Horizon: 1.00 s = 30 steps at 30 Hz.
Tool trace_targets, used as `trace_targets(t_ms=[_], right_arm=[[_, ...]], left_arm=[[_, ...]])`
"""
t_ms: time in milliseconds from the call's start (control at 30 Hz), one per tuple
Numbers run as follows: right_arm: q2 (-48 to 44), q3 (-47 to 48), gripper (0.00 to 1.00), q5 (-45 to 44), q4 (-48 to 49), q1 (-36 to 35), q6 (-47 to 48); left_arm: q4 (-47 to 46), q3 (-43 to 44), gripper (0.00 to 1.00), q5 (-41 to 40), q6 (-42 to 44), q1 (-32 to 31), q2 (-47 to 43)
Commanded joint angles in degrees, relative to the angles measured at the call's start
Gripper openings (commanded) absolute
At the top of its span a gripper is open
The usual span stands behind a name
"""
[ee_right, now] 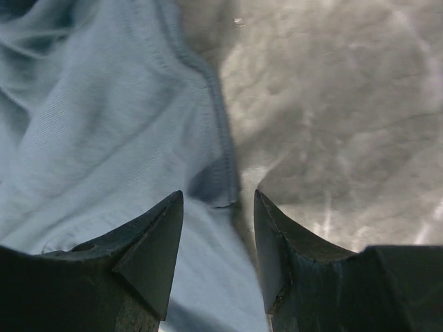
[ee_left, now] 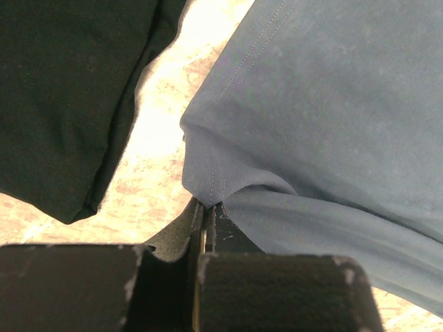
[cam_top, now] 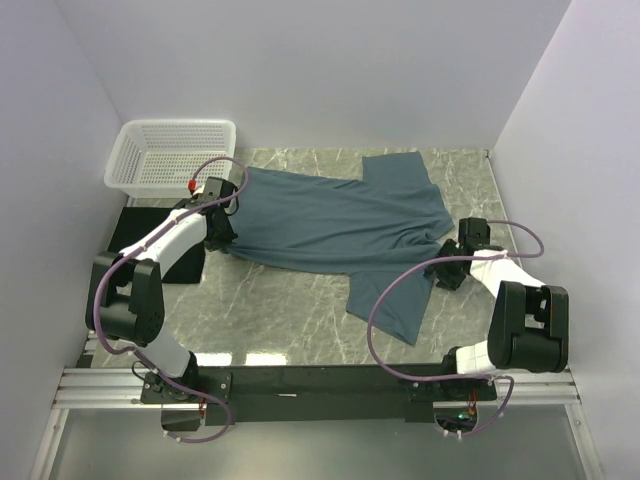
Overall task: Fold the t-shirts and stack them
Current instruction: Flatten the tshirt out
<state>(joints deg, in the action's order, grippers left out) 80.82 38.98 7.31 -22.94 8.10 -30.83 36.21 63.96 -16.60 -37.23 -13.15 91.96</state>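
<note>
The slate-blue t-shirt point(cam_top: 330, 225) lies spread across the marble table, one sleeve toward the back right, another part hanging toward the front. My left gripper point(cam_top: 222, 240) is shut on the shirt's hemmed left corner point(ee_left: 208, 181). The black t-shirt point(cam_top: 150, 235) lies folded at the left, beside the left arm; it also shows in the left wrist view point(ee_left: 62, 97). My right gripper point(cam_top: 446, 268) is open, its fingers point(ee_right: 154, 242) astride the slate-blue shirt's stitched edge point(ee_right: 221, 166) at the shirt's right side, cloth lying between the jaws.
A white lattice basket point(cam_top: 170, 152) stands at the back left corner. White walls close in on the left, back and right. Bare marble point(cam_top: 280, 310) lies in front of the shirt, with a metal rail at the near edge.
</note>
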Motion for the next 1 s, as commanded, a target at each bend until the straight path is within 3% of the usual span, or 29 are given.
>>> trace_targets(t_ms=[0, 300, 467, 667, 967], right_arm=[[1.72, -0.66, 0.52, 1.13, 0.35, -1.5, -0.19], [-10.4, -1.28, 0.54, -4.93, -9.74, -2.91, -2.21], [-15.85, -2.68, 0.57, -6.69, -18.1, -10.27, -4.76], [-16.83, -3.12, 0.58, -8.37, -25.57, -20.04, -12.58], [-20.0, -8.83, 0.57, -7.49, -27.16, -22.51, -16.63]], left_arm=[[-0.79, -0.24, 0.01, -1.33, 0.14, 0.31, -1.88], [-0.61, -0.24, 0.01, -2.12, 0.23, 0.31, -2.14], [-0.35, -0.16, 0.01, -2.56, 0.32, 0.31, -2.05], [-0.08, -0.24, 0.01, -2.91, 0.5, 0.31, -2.4], [-0.08, -0.42, 0.01, -2.83, 0.85, 0.31, -3.98]])
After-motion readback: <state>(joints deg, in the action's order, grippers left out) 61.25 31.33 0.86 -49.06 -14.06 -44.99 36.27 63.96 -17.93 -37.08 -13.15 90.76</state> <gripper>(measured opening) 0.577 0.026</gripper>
